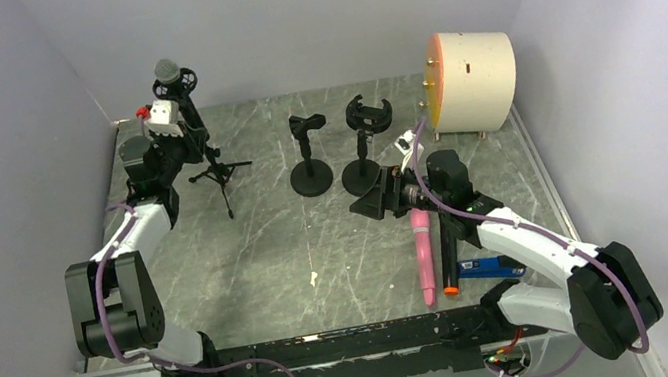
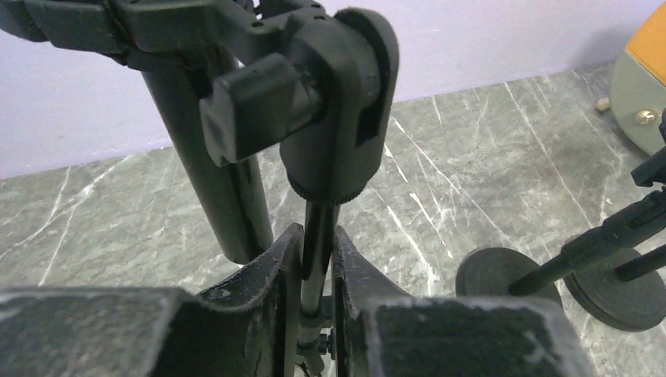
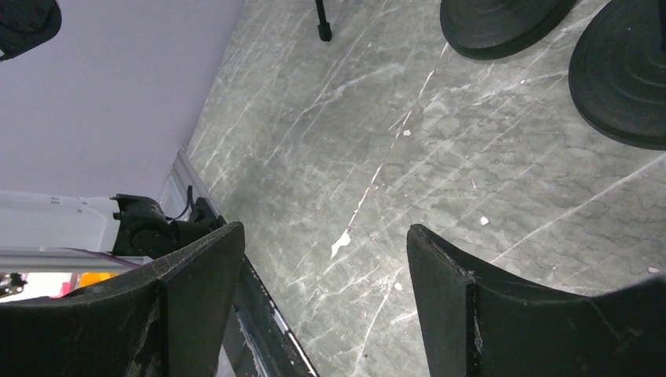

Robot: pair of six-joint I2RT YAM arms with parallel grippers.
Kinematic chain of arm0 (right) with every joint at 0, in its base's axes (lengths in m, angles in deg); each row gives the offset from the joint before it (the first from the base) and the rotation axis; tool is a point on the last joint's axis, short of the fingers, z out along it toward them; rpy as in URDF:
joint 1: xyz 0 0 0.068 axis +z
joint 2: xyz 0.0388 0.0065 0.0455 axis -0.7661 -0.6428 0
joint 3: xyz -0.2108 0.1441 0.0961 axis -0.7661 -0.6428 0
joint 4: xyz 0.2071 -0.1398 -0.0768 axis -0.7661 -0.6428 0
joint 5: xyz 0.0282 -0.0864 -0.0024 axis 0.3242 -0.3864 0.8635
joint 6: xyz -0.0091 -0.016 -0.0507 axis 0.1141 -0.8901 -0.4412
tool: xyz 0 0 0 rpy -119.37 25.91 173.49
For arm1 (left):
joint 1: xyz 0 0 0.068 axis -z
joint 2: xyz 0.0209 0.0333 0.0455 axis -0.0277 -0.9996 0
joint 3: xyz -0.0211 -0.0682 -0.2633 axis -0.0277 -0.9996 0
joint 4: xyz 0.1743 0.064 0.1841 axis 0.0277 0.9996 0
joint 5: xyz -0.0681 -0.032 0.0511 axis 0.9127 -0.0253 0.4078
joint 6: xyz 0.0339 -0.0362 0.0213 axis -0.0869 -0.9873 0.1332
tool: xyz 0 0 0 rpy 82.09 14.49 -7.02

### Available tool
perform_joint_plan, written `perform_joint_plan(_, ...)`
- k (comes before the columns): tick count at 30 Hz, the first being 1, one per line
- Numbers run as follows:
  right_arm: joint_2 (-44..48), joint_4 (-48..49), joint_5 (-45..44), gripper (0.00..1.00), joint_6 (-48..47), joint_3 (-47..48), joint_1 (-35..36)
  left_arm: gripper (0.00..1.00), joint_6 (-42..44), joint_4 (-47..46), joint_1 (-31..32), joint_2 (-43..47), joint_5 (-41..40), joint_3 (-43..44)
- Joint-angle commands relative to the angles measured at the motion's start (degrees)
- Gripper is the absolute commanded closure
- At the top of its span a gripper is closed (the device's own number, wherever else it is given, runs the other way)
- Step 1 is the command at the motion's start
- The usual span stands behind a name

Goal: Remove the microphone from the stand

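The microphone (image 1: 167, 70) has a grey mesh head and a black handle. It sits in the clip of a black tripod stand (image 1: 220, 172) at the back left of the table. In the left wrist view the handle (image 2: 224, 173) slants down beside the stand's swivel joint (image 2: 338, 102). My left gripper (image 1: 188, 139) is shut on the stand's thin pole (image 2: 320, 224) just below that joint, with a finger on each side (image 2: 316, 239). My right gripper (image 1: 370, 201) is open and empty (image 3: 323, 236) well above the middle of the table.
Two empty round-base stands (image 1: 307, 152) (image 1: 363, 143) stand mid-table; their bases (image 3: 628, 71) show beyond my right fingers. A wooden drum (image 1: 474, 75) is at the back right. A pink stick (image 1: 424, 250), an orange-tipped marker (image 1: 447, 262) and a blue item (image 1: 489, 268) lie under my right arm.
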Motion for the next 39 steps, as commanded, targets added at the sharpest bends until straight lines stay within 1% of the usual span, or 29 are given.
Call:
perform_joint_plan(1, 1.0, 3.5, 1.2, 0.21, 1.0, -0.6, -0.2, 0.83, 0.4, -0.4, -0.3, 0.3, 2.0, 2.3)
perform_joint_plan(5, 0.8, 4.8, 2.1, 0.21, 3.0, -1.2, -0.2, 0.97, 0.3, 0.5, -0.2, 2.2, 3.4, 1.4)
perform_joint_plan(9, 1.6, 6.5, 1.4, 0.21, 4.9, -2.4, -0.2, 0.97, -1.4, 0.0, -0.2, 5.3, 4.6, -1.5)
perform_joint_plan(13, 4.2, 5.2, -3.7, 0.18, 5.8, -4.2, -0.2, 0.97, -2.8, 1.1, 0.5, 10.0, 5.4, -5.6)
perform_joint_plan(16, 6.4, 4.0, -7.1, 0.17, 6.6, -5.6, -0.3, 0.97, -3.3, 1.2, 2.8, 14.6, 4.1, -9.6)
perform_joint_plan(20, 8.6, 2.4, -11.3, 0.15, 9.1, -6.8, -0.4, 0.97, -3.0, 2.5, 9.0, 20.2, -1.1, -14.6)
perform_joint_plan(22, 9.6, 2.6, -12.7, 0.14, 10.3, -7.7, -0.4, 0.97, -4.2, 2.8, 12.4, 23.0, -3.9, -16.9)
perform_joint_plan(23, 10.2, 2.9, -13.6, 0.12, 11.3, -8.3, -0.4, 0.97, -4.9, 2.1, 14.4, 24.1, -5.1, -18.2)
perform_joint_plan(24, 10.8, 2.2, -15.4, 0.05, 13.6, -8.7, -0.5, 0.97, -4.9, 1.9, 16.9, 25.2, -6.6, -19.1)
perform_joint_plan(25, 11.5, 0.0, -16.8, 0.02, 17.0, -8.7, -0.9, 0.97, -4.8, 2.3, 20.1, 26.3, -9.9, -20.0)
perform_joint_plan(26, 12.0, -1.3, -16.7, 0.01, 19.0, -8.6, -1.5, 0.97, -4.8, 2.4, 22.1, 27.5, -11.9, -21.0)
perform_joint_plan(30, 13.2, 3.0, -13.4, 0.01, 18.5, -10.4, -2.1, 0.97, -6.0, 2.8, 27.9, 31.9, -17.0, -23.9)
perform_joint_plan(36, 12.9, 9.4, -9.0, 0.01, 19.7, -13.5, -2.2, 0.97, -6.1, 6.3, 36.9, 36.7, -24.7, -25.6)
perform_joint_plan(39, 12.5, 14.0, -6.9, 0.01, 21.2, -15.5, -2.1, 0.97, -5.7, 6.7, 43.1, 37.8, -29.7, -26.0)
